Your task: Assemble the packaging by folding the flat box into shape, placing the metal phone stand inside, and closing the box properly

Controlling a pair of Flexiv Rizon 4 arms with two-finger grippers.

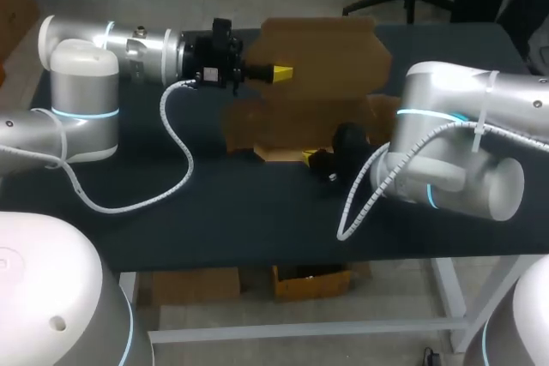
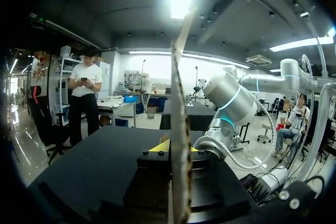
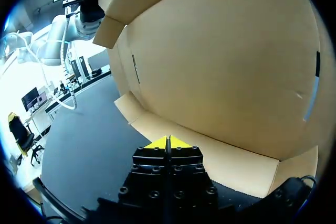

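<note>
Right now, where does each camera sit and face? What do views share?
Head view: above and behind the robot, looking down on the table; left arm and right arm enter from its sides, left gripper and right gripper at the cardboard box.
Left wrist view: on the left wrist, looking out across the table; own gripper shut on the box, seen edge-on.
Right wrist view: on the right wrist, facing the box's broad face; own tips together.
Shared: all show the box; each wrist view shows the other arm.
</note>
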